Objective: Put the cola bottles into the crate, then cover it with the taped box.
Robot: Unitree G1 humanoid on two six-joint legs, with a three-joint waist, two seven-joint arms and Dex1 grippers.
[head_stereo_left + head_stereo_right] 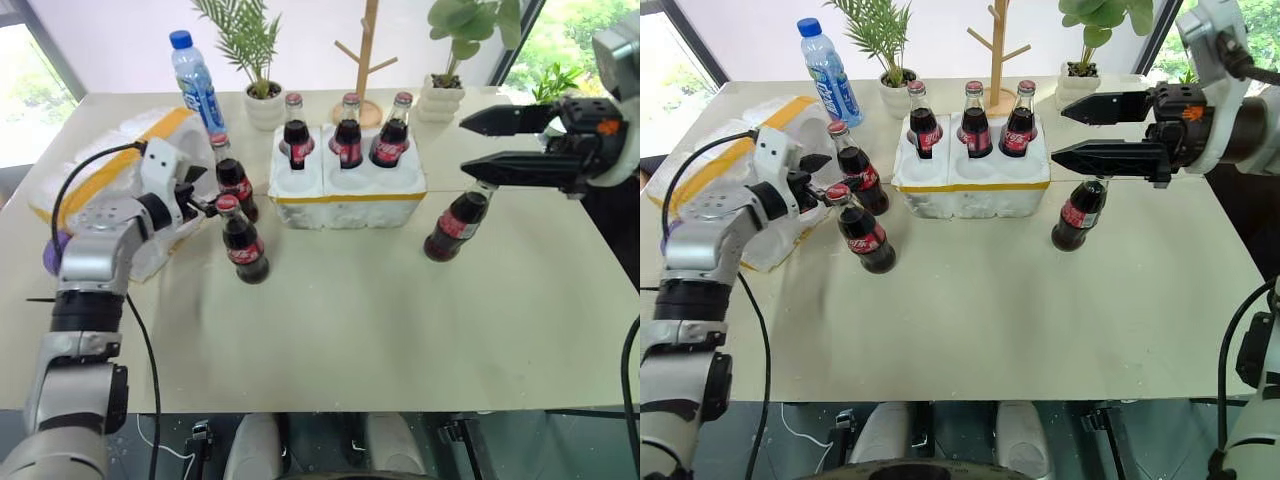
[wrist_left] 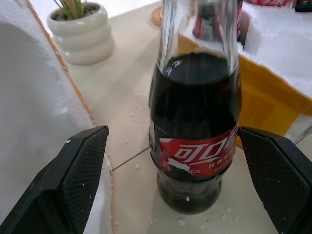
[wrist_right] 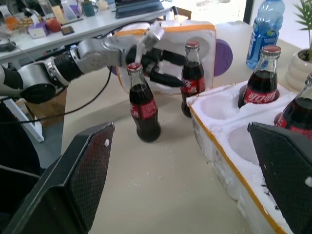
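The crate (image 1: pixel 345 192) stands mid-table with three cola bottles (image 1: pixel 348 135) in its back row of holes. Two loose cola bottles stand to its left, one farther (image 1: pixel 235 180) and one nearer (image 1: pixel 245 245). My left gripper (image 1: pixel 200 192) is open at the farther one, which rises just ahead of its fingers (image 2: pixel 83 165) without touching them. A third loose bottle (image 1: pixel 457 222) stands right of the crate. Above it my right gripper (image 1: pixel 468 142) hangs open and empty, pointing left. The taped box (image 1: pixel 105 170) lies at the left, partly behind my left arm.
A blue-capped water bottle (image 1: pixel 197 85) leans at the back left. Two potted plants (image 1: pixel 264 100) (image 1: pixel 443 95) and a wooden branch stand (image 1: pixel 366 60) line the far edge behind the crate. Bare tabletop (image 1: pixel 380 320) stretches in front.
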